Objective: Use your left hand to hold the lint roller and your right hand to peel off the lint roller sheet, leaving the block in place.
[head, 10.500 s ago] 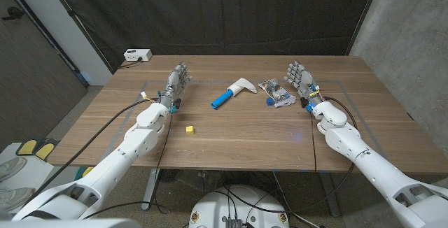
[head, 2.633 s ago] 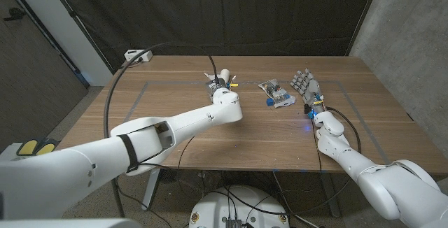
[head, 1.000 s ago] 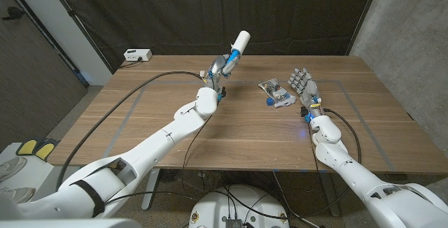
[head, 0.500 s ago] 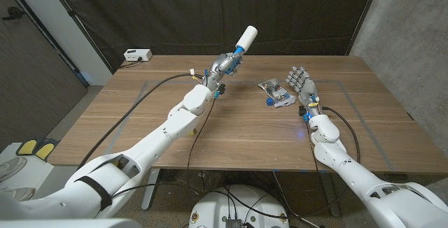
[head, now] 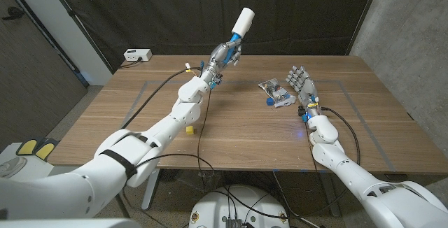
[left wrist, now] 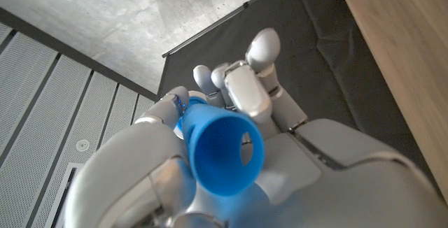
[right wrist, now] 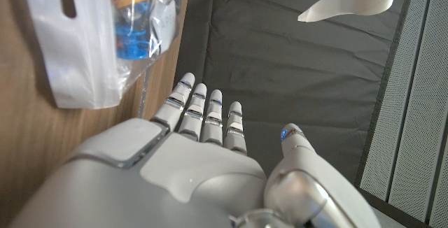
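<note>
One small yellow block [head: 189, 129] sits near the wooden table's [head: 245, 133] front edge, bare boards all around it. The right hand [head: 302, 86] stands farther back, fingers straight, slightly apart, holding nothing, beside one clear plastic packet [head: 274, 93]. Farthest off, the left hand [head: 222, 55] grips one blue-handled white lint roller [head: 242, 24] raised above the table's far part, handle mostly hidden by fingers.
</note>
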